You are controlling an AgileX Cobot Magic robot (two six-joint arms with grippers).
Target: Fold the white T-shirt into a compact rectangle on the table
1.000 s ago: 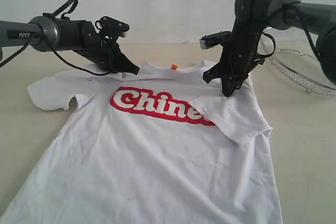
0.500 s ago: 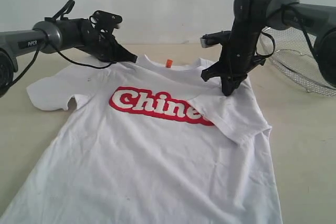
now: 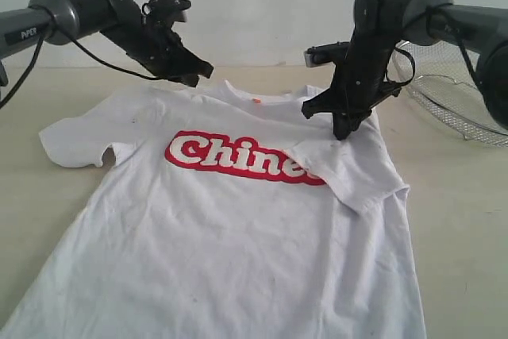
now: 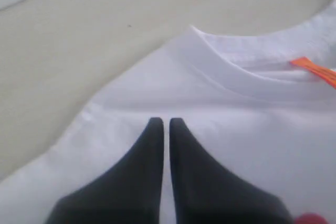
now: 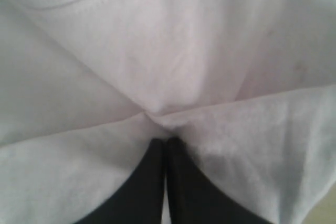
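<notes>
Item: the white T-shirt (image 3: 230,228) lies print-up, mostly flat on the table (image 3: 460,220), right sleeve (image 3: 357,176) folded inward. Right gripper (image 3: 343,134), jaws pressed together, pinches a small pucker of cloth at that shoulder; left gripper (image 3: 198,73) hangs above the other shoulder, closed and empty. Risk: a one-sided lift would skew the shirt; the shallow pinch may slip

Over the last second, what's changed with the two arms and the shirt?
The left hand has lifted off the white T-shirt near the collar and risen clear, shut and empty. That shoulder now lies flat on the table. The right hand stayed shut, pinching puckered cloth by the folded-in sleeve. The wire basket has not moved.
</notes>
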